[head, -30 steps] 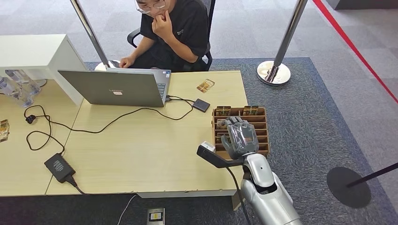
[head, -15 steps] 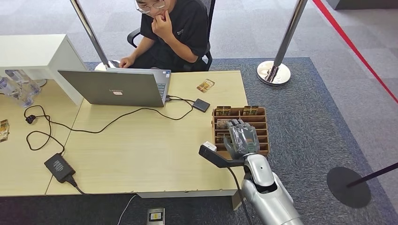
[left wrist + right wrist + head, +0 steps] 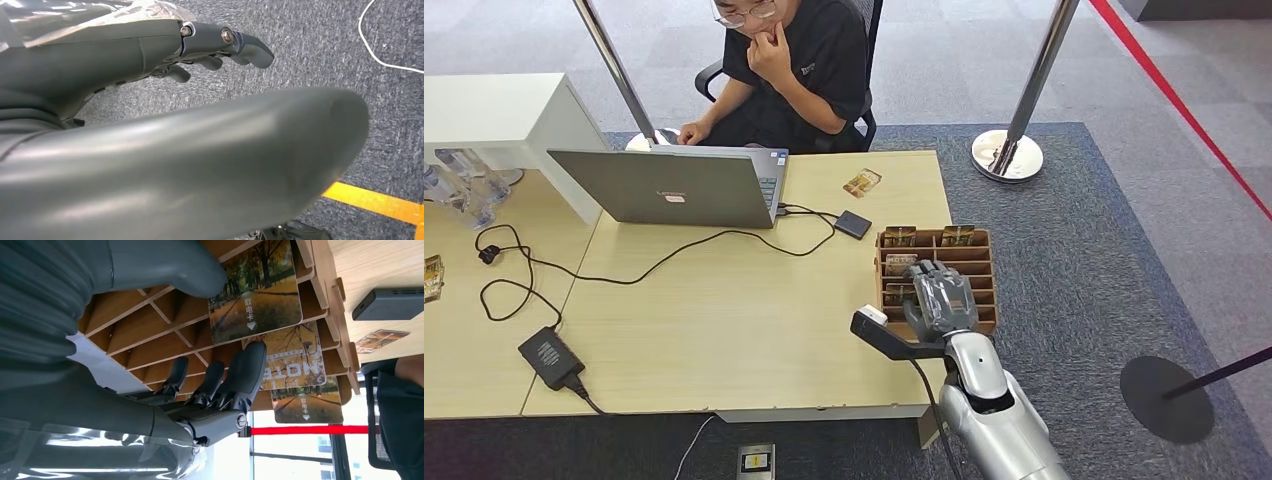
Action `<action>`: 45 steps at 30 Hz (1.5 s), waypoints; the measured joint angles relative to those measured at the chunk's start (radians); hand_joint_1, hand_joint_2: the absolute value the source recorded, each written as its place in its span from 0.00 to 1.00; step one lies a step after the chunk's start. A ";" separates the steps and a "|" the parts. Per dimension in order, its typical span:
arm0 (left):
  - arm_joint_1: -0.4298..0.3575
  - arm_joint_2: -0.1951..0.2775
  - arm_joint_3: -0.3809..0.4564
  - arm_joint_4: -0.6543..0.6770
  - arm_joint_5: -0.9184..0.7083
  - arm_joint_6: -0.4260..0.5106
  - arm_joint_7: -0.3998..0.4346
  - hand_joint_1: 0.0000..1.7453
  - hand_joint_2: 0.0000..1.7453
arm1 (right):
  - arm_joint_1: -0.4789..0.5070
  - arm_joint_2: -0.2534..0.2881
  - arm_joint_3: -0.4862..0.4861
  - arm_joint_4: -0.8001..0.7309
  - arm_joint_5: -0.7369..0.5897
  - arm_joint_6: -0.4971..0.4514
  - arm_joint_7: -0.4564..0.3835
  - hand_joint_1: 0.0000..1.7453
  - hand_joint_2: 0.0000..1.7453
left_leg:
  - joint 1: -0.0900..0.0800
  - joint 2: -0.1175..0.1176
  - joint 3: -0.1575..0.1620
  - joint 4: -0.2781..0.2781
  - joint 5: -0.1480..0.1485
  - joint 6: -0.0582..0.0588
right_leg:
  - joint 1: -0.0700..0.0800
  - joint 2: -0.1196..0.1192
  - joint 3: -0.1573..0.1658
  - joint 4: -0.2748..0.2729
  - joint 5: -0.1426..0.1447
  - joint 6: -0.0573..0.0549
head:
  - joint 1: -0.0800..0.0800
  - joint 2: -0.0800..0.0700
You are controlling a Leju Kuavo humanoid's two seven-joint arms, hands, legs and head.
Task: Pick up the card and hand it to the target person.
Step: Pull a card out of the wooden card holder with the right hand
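Head view: right hand, fingers apart and empty, over card rack; laptop and cables to the left.

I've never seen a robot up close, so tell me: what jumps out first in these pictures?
The silver right robot hand reaching down over a wooden card rack at the table's right edge, fingers close to a card with an autumn-tree picture. Beyond the table, a person in black sits at an open laptop.
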 joint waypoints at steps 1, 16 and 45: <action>0.000 0.000 0.000 0.000 -0.001 -0.001 0.000 0.00 0.00 | 0.000 0.000 0.000 0.000 0.001 0.000 0.001 0.43 1.00 | 0.000 0.000 0.000 0.000 0.000 0.000 | 0.000 0.000 0.000 0.000 0.000 0.000 | 0.000 0.000; -0.001 0.001 0.000 0.000 -0.017 -0.012 0.001 0.00 0.00 | 0.007 -0.002 -0.011 -0.009 0.010 0.014 0.010 0.48 1.00 | 0.000 0.000 0.000 0.000 0.000 0.000 | 0.000 0.000 0.000 0.000 0.000 0.000 | 0.000 0.000; -0.003 0.002 0.000 0.000 -0.020 -0.021 0.001 0.00 0.00 | 0.050 -0.002 -0.037 -0.062 0.033 0.014 0.001 0.82 1.00 | 0.000 0.000 0.001 0.000 0.000 0.000 | 0.000 0.000 0.000 0.000 0.000 0.000 | 0.000 0.000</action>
